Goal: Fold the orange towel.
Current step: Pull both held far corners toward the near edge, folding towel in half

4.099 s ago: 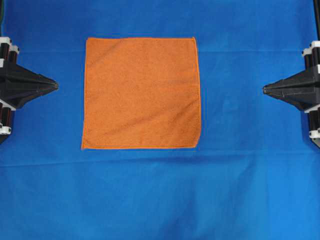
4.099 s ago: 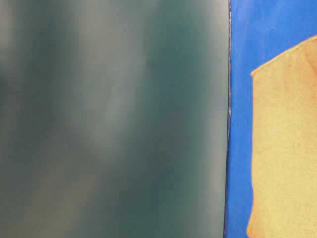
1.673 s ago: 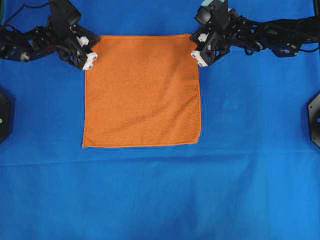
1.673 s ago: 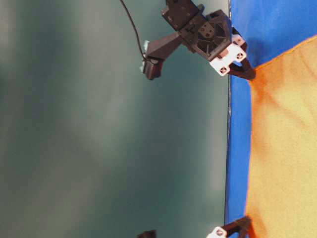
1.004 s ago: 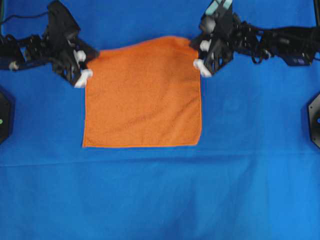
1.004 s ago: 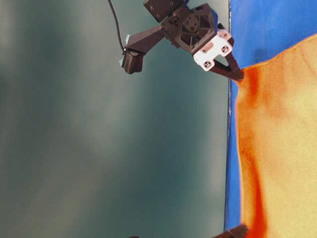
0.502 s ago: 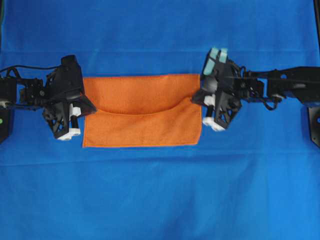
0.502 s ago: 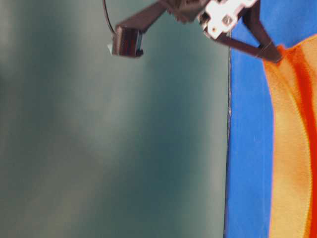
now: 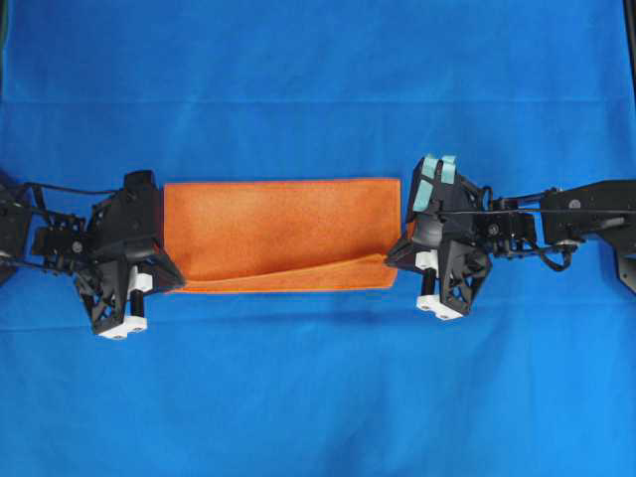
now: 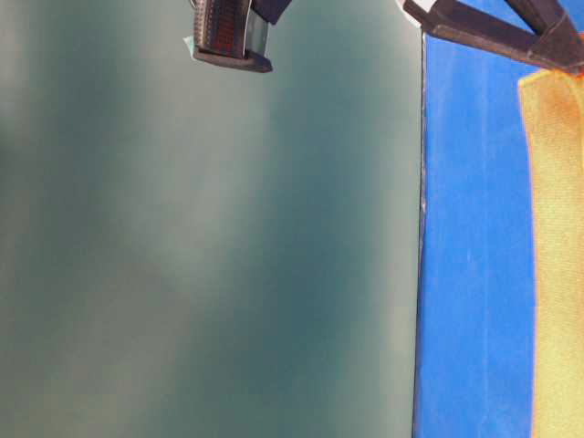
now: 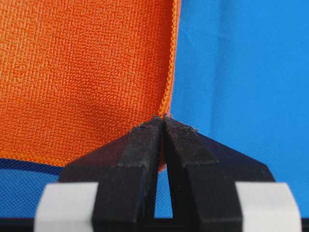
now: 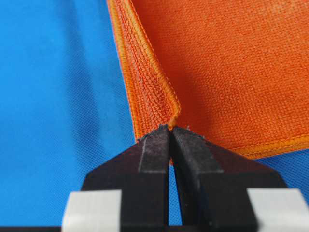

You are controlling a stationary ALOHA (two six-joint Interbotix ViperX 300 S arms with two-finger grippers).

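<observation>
At mid-frame in the overhead view, the orange towel [image 9: 278, 231] lay as a wide band on the blue cloth backdrop [image 9: 318, 397] covering the desk, already doubled over once. The top layer's free edge ran slightly askew, sagging toward the lower left, so it didn't quite meet the bottom hem.

L tool [image 9: 171, 282] sat at the towel's lower-left corner, R tool [image 9: 396, 260] at its lower-right corner. Both wrist views showed the black fingers [image 11: 145, 145] pressed together w/ an orange hem corner pinched at the tips; the right wrist view showed the hem [image 12: 159, 104] rising into a small peak where the R tool [image 12: 170, 129] clamped it. L tool [image 11: 163, 121] gripped the same way, hem edge running straight up from the tips.

Handling, as a judgement: light, soft, zero stiffness, so it drapes and sags between two holds, as the slack edge suggested. The fuzzy pile should grip the backdrop and itself fairly well, so layers likely stay put once laid. Not fragile. Best holds are the corners at the stitched hem, thin enough to pinch and firmer than the pile. Taking both corners of one edge together keeps that edge taut.

The table-level view showed little: part of one tool at the top and a strip of towel at the right edge.
</observation>
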